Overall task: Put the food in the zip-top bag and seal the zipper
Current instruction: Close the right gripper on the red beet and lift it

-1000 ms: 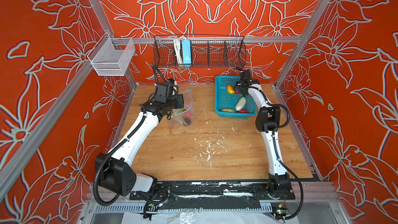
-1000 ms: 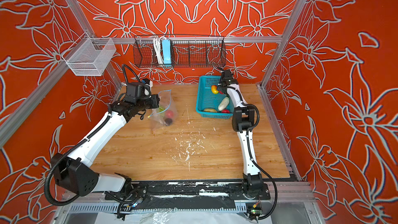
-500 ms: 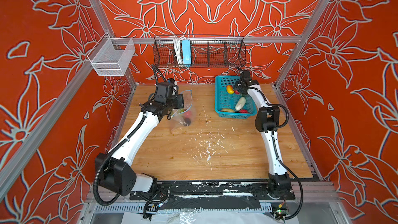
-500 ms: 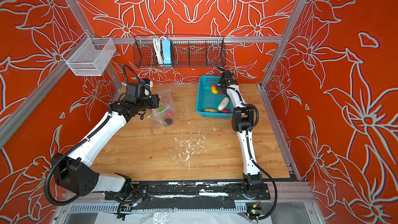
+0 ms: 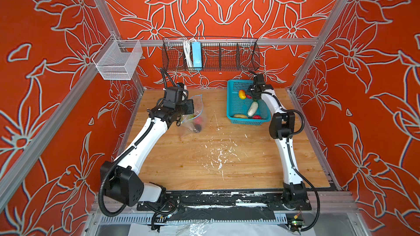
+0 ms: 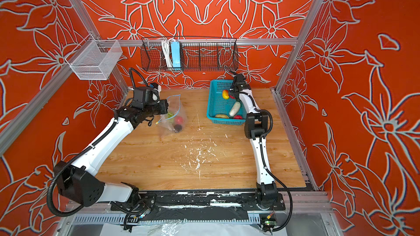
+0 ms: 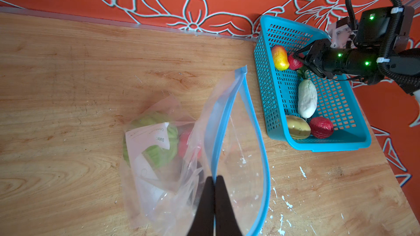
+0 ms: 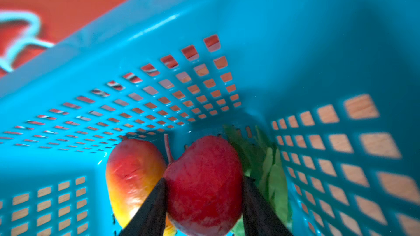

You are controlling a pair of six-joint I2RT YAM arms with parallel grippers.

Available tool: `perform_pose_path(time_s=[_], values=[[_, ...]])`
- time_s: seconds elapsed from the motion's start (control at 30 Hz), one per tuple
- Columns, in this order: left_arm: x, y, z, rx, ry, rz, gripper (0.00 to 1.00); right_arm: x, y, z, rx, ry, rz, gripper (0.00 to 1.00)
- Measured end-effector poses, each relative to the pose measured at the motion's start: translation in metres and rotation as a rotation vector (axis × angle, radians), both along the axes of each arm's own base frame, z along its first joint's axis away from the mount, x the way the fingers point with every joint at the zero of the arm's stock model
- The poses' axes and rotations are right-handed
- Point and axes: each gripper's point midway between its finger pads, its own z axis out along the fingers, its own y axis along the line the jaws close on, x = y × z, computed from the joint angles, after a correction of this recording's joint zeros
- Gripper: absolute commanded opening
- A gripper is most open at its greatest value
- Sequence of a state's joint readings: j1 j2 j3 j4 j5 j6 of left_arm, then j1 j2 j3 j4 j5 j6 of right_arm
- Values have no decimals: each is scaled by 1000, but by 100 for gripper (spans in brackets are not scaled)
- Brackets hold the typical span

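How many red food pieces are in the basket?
2: a red piece in the right gripper, beside the mango; a second red piece by the yellow-green fruit. Others may be hidden.

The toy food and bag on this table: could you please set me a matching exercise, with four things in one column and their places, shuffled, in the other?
Things
1. green cabbage
2. white radish
3. red piece next to the mango
4. zipper

Places
A. between the right gripper's fingers
B. pinched at one side by the left gripper's fingers
C. inside the zip-top bag
D. lying in the teal basket, clear of both grippers

Pairs: 1-C, 2-D, 3-A, 4-B
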State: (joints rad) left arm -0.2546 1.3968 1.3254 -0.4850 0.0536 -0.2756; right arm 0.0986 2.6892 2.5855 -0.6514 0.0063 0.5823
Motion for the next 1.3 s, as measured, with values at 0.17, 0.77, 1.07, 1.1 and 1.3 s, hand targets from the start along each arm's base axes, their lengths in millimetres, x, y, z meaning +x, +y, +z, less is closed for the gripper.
perform_pose_path(time_s=[0.17,0.77,1.07,1.1,1.3], values=[[0,0,0,0,0,0,0,-1,4,-1,22,4,11,39],[0,0,0,1,-1,3,0,-34,12,54,95,-2,41,36],[0,1,0,4,-1,6,0,-51,19,71,146,-8,53,33],[0,1,0,4,-1,7,0,-53,19,70,149,-7,54,33],[0,1,0,4,-2,7,0,-69,21,62,173,20,54,33]])
